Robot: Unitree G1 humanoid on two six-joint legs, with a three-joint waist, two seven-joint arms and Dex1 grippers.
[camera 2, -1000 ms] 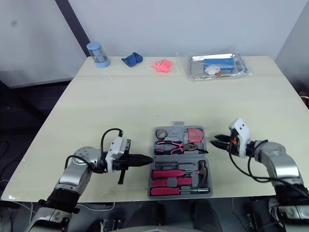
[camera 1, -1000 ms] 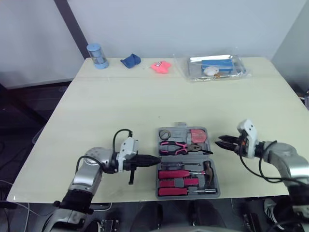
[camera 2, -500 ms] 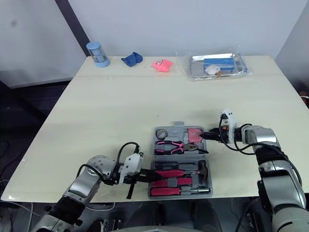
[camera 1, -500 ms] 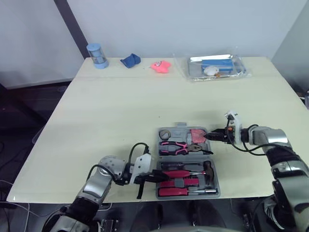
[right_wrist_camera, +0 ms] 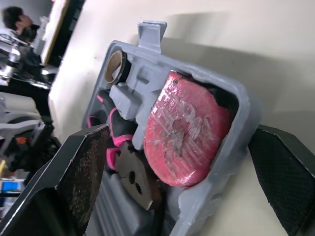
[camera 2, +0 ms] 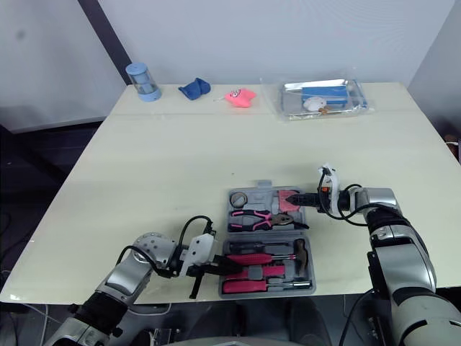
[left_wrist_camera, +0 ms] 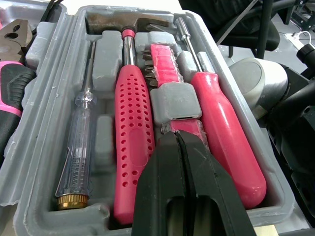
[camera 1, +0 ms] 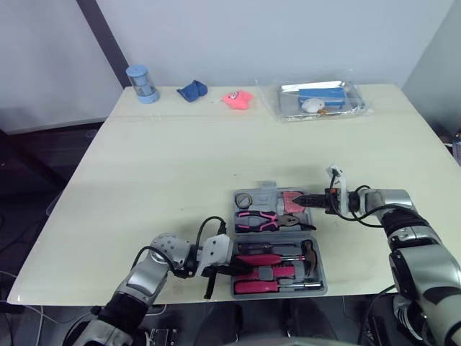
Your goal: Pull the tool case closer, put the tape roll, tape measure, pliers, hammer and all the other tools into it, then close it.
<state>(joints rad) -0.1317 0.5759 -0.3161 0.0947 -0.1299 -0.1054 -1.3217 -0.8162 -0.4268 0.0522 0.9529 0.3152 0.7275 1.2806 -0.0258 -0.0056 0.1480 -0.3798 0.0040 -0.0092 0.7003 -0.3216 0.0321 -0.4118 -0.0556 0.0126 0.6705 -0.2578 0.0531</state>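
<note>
Pale tabletop (camera 1: 180, 166) fills most of what we see, with a grey wall behind it. Along its far edge stand a blue cup (camera 1: 139, 83), a blue cloth (camera 1: 191, 90), a pink toy (camera 1: 238, 99) and a clear plastic packet (camera 1: 320, 99).

Close to the near edge lies the tool case (camera 1: 277, 291), open and flat. Its far half holds the tape roll (camera 1: 245, 200), the tape measure (right_wrist_camera: 189, 132) and the pliers (camera 1: 266, 221). Its near half holds the hammer (camera 1: 311, 252), a clear-handled tester (left_wrist_camera: 78, 147), a red bit holder and a red-handled driver (camera 1: 263, 259), each in its own slot.

We see the left gripper (camera 1: 235, 269) reaching in over the case's left wall at the near half. Its two black fingers are pressed together with nothing between them. From the left wrist, the tips sit over the red bit holder (left_wrist_camera: 167, 73), between the two red handles. We cannot tell whether they touch it.

The right gripper (camera 1: 302, 202) comes in from the right, level with the far half of the case. Its fingers (right_wrist_camera: 83, 172) are spread wide and clamp nothing. From the right wrist, the case's far right corner, with the tape measure in it, lies between the two pads. We cannot tell whether either pad touches the case wall.
</note>
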